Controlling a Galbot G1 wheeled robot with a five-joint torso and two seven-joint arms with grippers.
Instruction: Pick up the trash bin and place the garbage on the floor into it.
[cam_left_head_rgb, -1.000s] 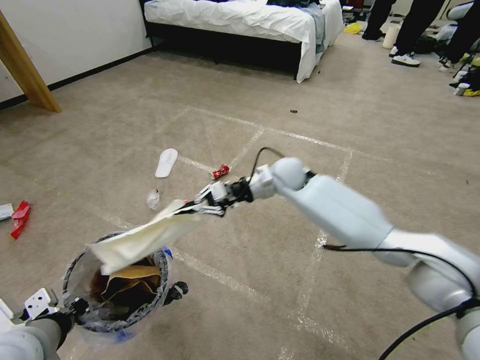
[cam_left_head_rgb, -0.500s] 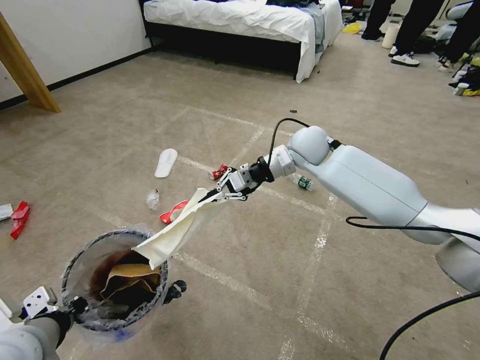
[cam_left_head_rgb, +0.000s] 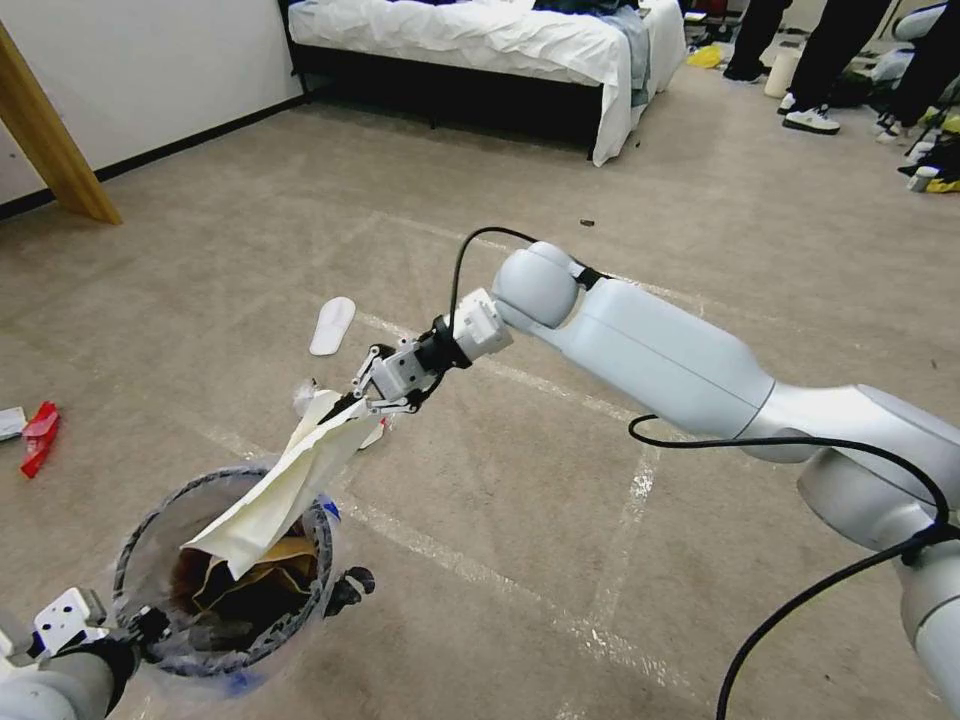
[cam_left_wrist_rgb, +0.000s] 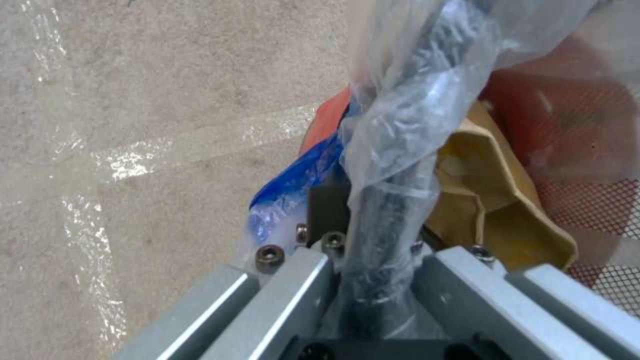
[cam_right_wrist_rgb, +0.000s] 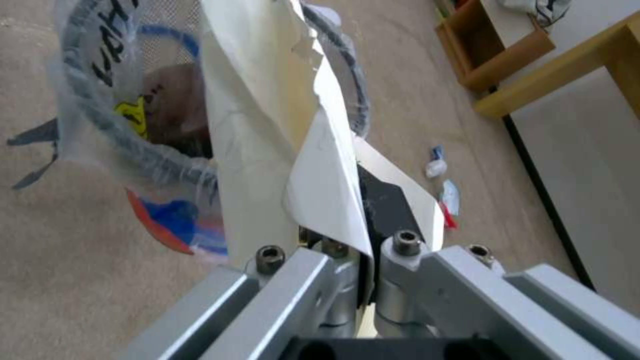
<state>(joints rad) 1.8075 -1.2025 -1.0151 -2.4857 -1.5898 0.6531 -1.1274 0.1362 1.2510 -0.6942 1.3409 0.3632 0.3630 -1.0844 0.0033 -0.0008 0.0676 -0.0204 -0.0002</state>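
Right claw (cam_left_head_rgb: 352, 405) pinching paper (cam_left_head_rgb: 275, 490) by top edge, limp, light, lower end drooping into bin (cam_left_head_rgb: 222, 570) near left; left claw (cam_left_wrist_rgb: 373, 250) clamped on bin rim, thin but stiff.

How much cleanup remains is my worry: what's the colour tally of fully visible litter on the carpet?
White: 2, slipper-shaped piece, flat scrap
Red: 1, flattened wrapper
Clear: 1, crumpled film
Total: 4
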